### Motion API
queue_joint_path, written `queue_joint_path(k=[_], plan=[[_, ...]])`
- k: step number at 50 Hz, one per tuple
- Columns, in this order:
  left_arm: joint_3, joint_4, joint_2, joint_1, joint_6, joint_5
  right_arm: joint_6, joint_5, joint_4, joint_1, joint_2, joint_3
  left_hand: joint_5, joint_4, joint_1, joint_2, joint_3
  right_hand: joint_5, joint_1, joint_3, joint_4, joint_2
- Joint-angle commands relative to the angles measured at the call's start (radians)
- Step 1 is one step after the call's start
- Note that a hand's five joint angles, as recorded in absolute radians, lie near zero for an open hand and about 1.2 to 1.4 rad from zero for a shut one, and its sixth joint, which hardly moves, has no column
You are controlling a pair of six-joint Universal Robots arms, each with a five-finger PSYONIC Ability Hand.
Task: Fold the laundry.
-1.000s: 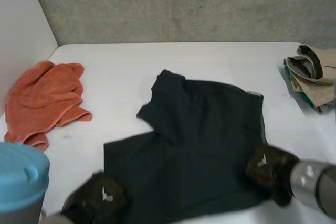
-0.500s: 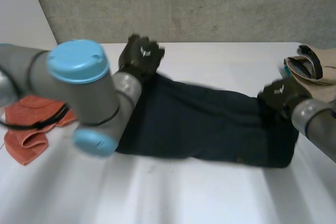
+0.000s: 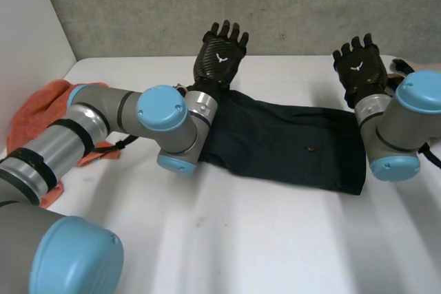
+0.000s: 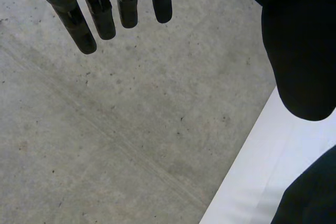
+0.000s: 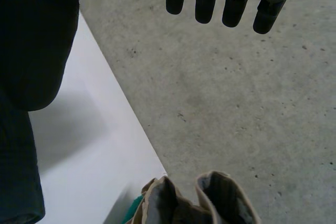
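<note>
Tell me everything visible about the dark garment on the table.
The dark navy garment, soft cloth, lies folded into a long flat band on the white table. The left arm overlaps one end. The left robot hand and right robot hand are raised open past its far edge, holding nothing.

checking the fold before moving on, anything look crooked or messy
The dark garment is folded into a band that lies slanted on the table, not square to its edge. The orange towel sits crumpled partly under the left arm.
</note>
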Motion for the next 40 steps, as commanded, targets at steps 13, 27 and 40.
queue_joint_path(k=[13, 27, 40], plan=[[-0.654, -0.004, 0.496, -0.011, -0.099, -0.083, 0.481, -0.083, 0.504, -0.044, -0.314, 0.394, -0.049, -0.031, -0.03, -0.036, -0.041, 0.186, 0.183, 0.199, 0.196, 0.196], [-0.74, -0.009, 0.512, -0.003, -0.203, -0.085, 0.455, -0.077, 0.305, -0.046, -0.194, 0.424, -0.049, -0.031, -0.03, -0.036, -0.041, 1.175, 1.171, 1.188, 1.185, 1.184], [-0.808, -0.01, 0.602, 0.004, -0.203, -0.085, 0.037, -0.058, 0.328, -0.243, -0.42, 0.545, -0.049, -0.031, -0.03, -0.036, -0.041, 1.175, 1.171, 1.188, 1.185, 1.184]])
